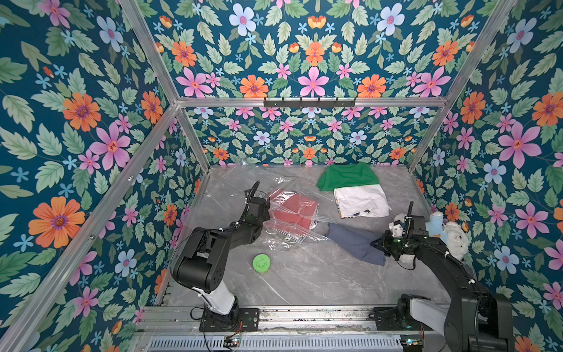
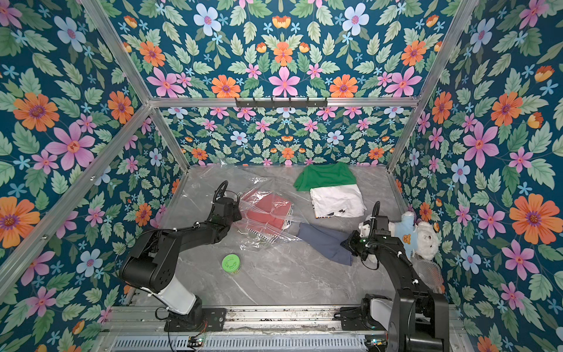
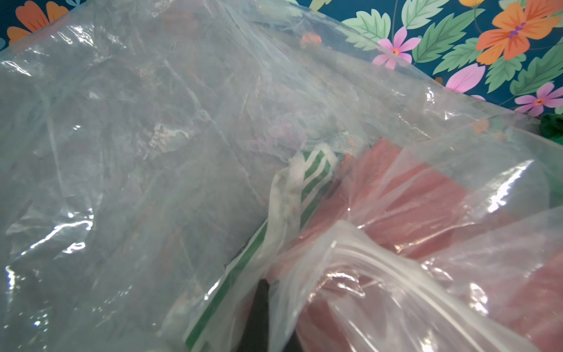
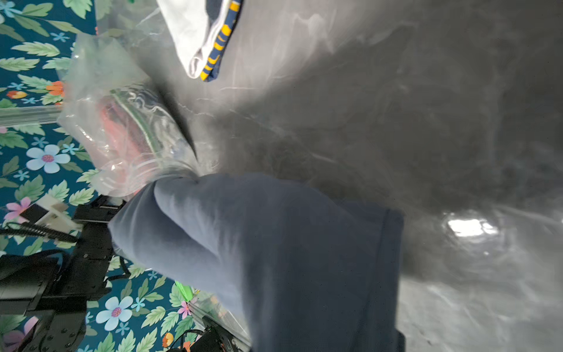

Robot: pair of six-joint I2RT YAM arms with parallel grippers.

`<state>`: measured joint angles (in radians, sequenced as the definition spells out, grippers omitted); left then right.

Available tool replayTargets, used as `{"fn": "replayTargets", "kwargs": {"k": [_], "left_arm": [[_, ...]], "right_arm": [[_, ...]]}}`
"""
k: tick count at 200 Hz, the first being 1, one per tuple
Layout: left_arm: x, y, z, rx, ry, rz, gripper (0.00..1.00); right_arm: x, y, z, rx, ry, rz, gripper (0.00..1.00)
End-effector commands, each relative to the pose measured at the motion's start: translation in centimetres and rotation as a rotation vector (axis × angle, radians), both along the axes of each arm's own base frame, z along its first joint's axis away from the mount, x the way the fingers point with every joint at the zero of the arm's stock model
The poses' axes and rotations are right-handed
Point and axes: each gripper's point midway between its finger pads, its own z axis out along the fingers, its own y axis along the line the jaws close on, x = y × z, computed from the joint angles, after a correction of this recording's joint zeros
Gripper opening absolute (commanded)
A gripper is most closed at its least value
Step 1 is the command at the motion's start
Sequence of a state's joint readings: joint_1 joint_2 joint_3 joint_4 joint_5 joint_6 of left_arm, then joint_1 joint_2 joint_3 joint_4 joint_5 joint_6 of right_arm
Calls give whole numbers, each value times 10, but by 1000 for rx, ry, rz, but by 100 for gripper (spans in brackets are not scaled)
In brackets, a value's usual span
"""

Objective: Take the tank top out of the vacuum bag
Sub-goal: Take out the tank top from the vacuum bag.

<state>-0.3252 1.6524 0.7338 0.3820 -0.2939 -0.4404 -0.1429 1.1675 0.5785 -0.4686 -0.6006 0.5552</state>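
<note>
The vacuum bag (image 1: pixel 286 234) (image 2: pixel 262 234) lies crumpled in the middle of the table, with a red garment (image 1: pixel 292 210) and a green-and-white striped one (image 3: pixel 313 170) inside. My left gripper (image 1: pixel 268 213) (image 2: pixel 239 210) is shut on the bag's plastic near its zip edge; one dark finger (image 3: pixel 260 304) shows under the film (image 3: pixel 152 152). The blue-grey tank top (image 1: pixel 353 240) (image 2: pixel 326 239) (image 4: pixel 274 259) stretches from the bag's mouth (image 4: pixel 170 173) to my right gripper (image 1: pixel 379 243) (image 2: pixel 348 243). That gripper is shut on its near end, and the cloth hides its jaws in the right wrist view.
A green shirt (image 1: pixel 347 176) and a white garment (image 1: pixel 359 201) lie at the back right. A round green container (image 1: pixel 261 264) stands in front of the bag. A white plush toy (image 1: pixel 451 234) sits by the right wall, close behind my right arm. Floral walls enclose the table.
</note>
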Motion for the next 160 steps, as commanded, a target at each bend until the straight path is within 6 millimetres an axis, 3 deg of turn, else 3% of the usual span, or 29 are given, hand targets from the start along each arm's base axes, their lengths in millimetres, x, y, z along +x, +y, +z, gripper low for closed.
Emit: {"fn": "replayTargets", "kwargs": {"k": [1,40,78,92,102,111,123,136,160], "left_arm": [[-2,22,0,71,8,79,0],[-5,35,1,76,8,109,0],[-3,34,0,65,10,102,0],[-1,33,-1,59,11,96,0],[-1,31,-2,52,11,91,0],[0,30,-2,45,10,86,0],[0,29,-3,38,10,83,0],[0,28,-3,36,11,81,0],[-1,29,-2,36,8,82,0]], "right_arm": [[6,-21,-11,-99,9,-23,0],[9,-50,-8,-198,15,-68,0],[13,-52,-6,-196,-6,-79,0],[17,-48,-4,-176,-23,-66,16],[20,-45,-2,-159,-41,-59,36],[21,-45,1,-162,-55,-59,60],[21,-49,9,-186,-79,-69,76],[19,-53,19,-219,-94,-85,83],[11,-65,41,-296,-127,-140,84]]}}
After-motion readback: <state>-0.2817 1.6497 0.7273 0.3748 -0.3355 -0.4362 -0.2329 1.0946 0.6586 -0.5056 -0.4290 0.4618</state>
